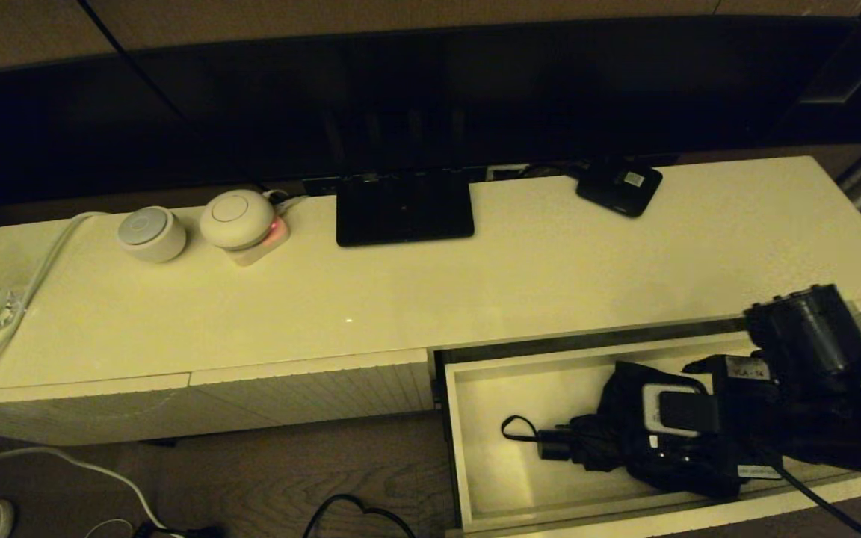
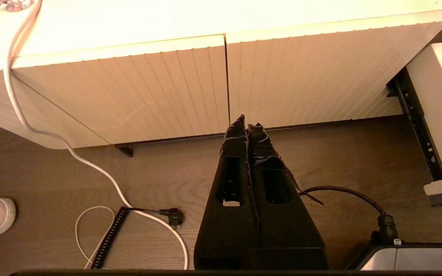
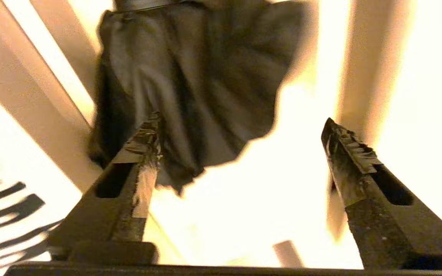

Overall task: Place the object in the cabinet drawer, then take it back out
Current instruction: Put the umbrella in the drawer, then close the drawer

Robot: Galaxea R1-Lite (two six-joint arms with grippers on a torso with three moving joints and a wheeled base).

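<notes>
Low and cream-white, the cabinet (image 1: 475, 299) runs under a dark screen, with the drawer (image 1: 490, 448) pulled out at its right end. Inside lies the umbrella (image 1: 625, 426), handle (image 1: 554, 446) and strap loop (image 1: 514, 427) pointing to the robot's left, its loose black cloth bunched toward the right.

The right gripper (image 3: 240, 153) is down in the drawer over the cloth end, jaws spread wide and holding nothing; one fingertip (image 3: 146, 134) sits against the folds, the other stands off over bare drawer floor. The left gripper (image 2: 247, 126) hangs idle in front of the closed ribbed panels (image 2: 167, 88), its jaws pressed together and empty, above the floor.

By the look of it, the umbrella is light, but awkward: the canopy is soft and baggy, so a pinch on fabric alone may slip or drag a fold out while the rest stays behind. The stiff parts are the better hold (the shaft under the cloth, or the short handle), taken across the bundle's width. The strap could snag on the drawer wall on the way out. Whether this is the putting in or the taking out, I cannot tell.
</notes>
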